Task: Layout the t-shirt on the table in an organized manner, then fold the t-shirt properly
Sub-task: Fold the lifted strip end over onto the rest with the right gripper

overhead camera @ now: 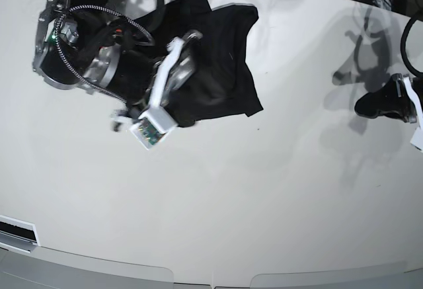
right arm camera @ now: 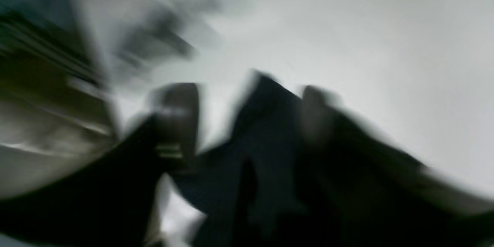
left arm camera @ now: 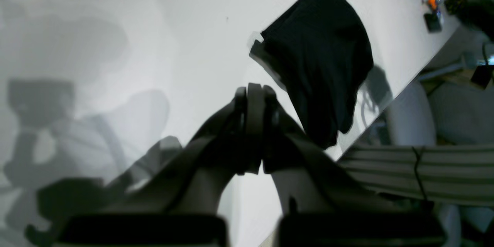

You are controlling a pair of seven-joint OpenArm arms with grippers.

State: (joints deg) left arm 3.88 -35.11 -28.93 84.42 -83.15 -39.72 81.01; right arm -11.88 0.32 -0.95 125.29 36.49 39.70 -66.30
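T-shirt (overhead camera: 211,57) bunched upper left of base view, under right gripper (right arm camera: 247,123), jaws apart astride cloth; left gripper (left arm camera: 256,96), closed and empty, far right.

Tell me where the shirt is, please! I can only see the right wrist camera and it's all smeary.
Observer: The black t-shirt lies on the white table, near its far edge in the base view.
Operator: Is my other arm helping?
Observer: No. The left gripper is shut, holds nothing, and sits apart from the t-shirt.
Operator: Is the shirt flat?
Observer: Not yet. The left wrist view shows it bunched and wrinkled, close to the table's edge.
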